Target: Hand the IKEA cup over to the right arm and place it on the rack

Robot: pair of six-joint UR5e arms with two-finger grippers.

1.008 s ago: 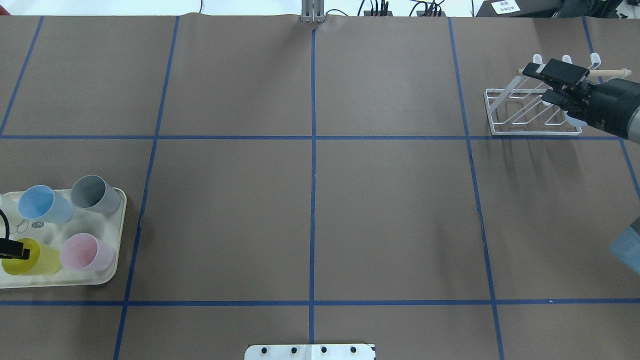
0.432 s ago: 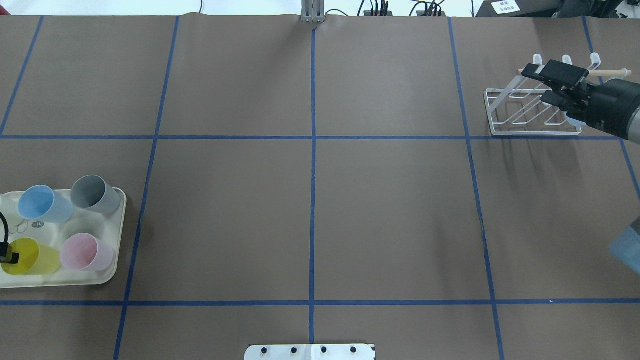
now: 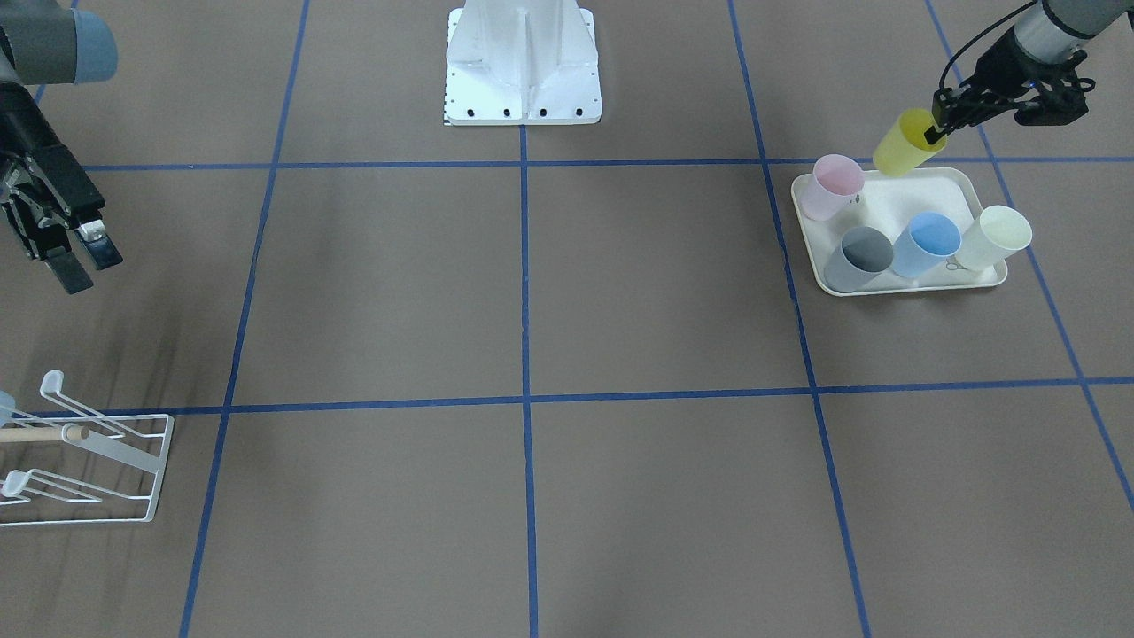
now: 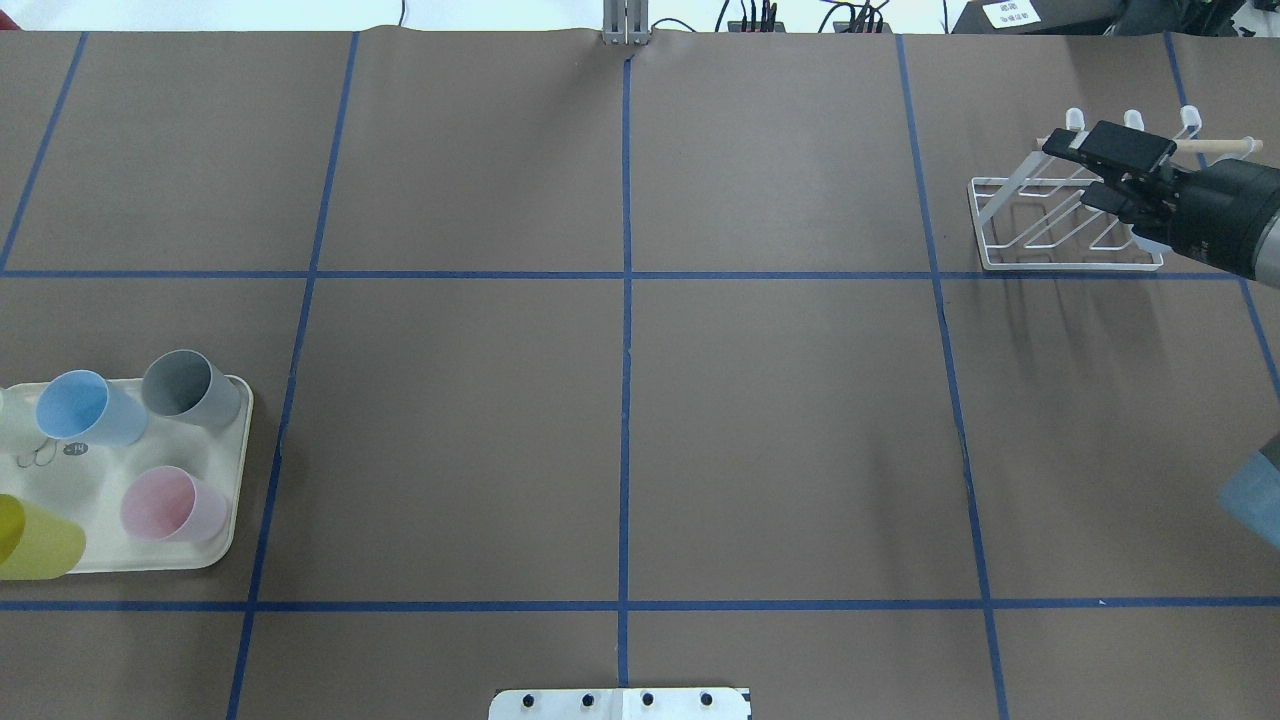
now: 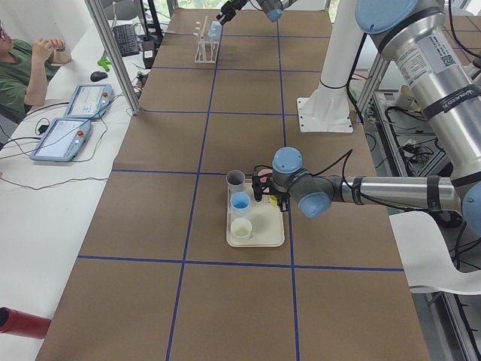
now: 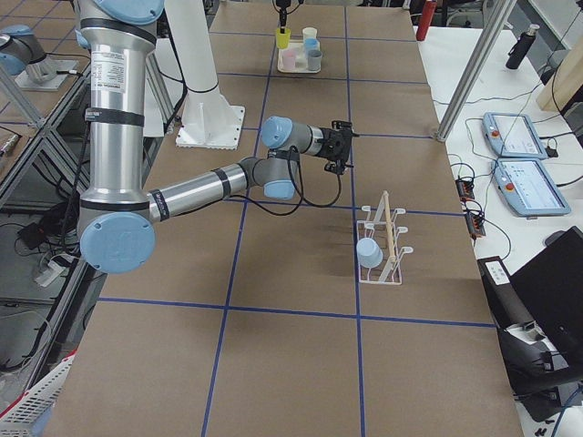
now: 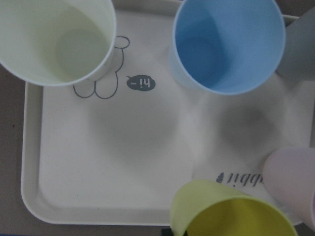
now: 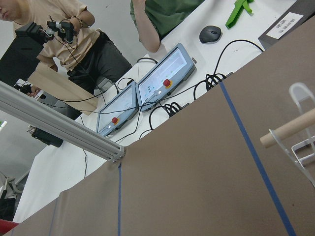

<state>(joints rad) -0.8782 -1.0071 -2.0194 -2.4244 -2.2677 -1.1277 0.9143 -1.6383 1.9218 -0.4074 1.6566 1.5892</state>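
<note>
The IKEA cup, a yellow one, hangs tilted above the near corner of the cream tray, with my left gripper shut on its rim. In the overhead view the yellow cup shows at the left edge, and the gripper itself is out of frame. The left wrist view has the cup's rim at the bottom. My right gripper stands open and empty, hovering over the white wire rack in the overhead view. The rack's wooden rod shows in the right wrist view.
On the tray lie a pink cup, a grey cup, a blue cup and a pale cream cup. A blue cup hangs on the rack. People sit at a side desk with tablets.
The left gripper has lifted the yellow cup off the tray and drawn it toward the view's left edge, leaving the frame itself. The right gripper has hardly moved.
</note>
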